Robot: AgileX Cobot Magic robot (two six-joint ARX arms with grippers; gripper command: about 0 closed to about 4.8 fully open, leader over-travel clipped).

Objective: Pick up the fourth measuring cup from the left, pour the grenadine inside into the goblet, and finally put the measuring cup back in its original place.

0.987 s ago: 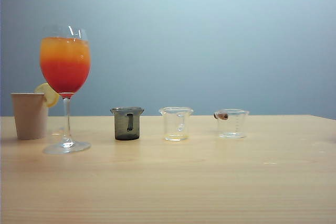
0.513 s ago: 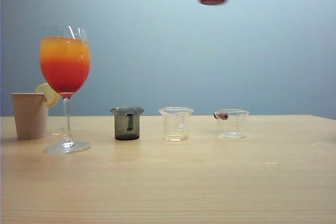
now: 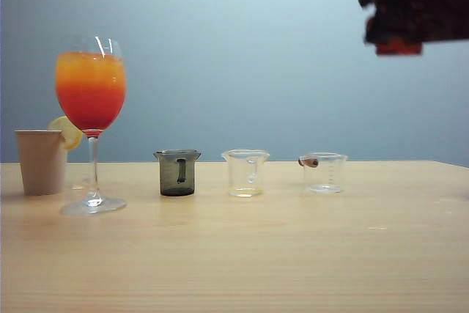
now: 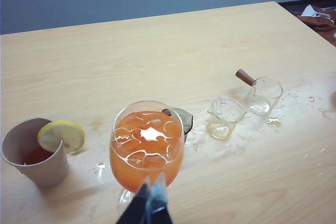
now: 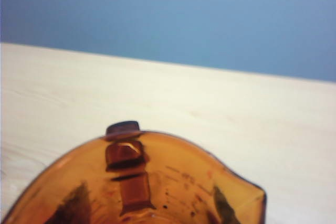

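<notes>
Amber plastic fills the right wrist view: the fourth measuring cup [image 5: 157, 182] is pinched in the right pincer [image 3: 410, 20], carried high beyond the clear cups, presumably for return to the bench [image 3: 234, 254]. The left pincer [image 4: 149, 205], apparently pressed together, waits by the goblet [image 3: 91, 93], layered red from grenadine [image 3: 91, 111].

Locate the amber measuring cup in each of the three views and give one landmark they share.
Exterior view: the amber measuring cup is high at the upper right, a blurred reddish patch under the dark right gripper, far above the table.
Left wrist view: not in it.
Right wrist view: it fills the lower part of the picture, seen from close up.
Shared landmark: the light wooden table, in all three views.
</notes>
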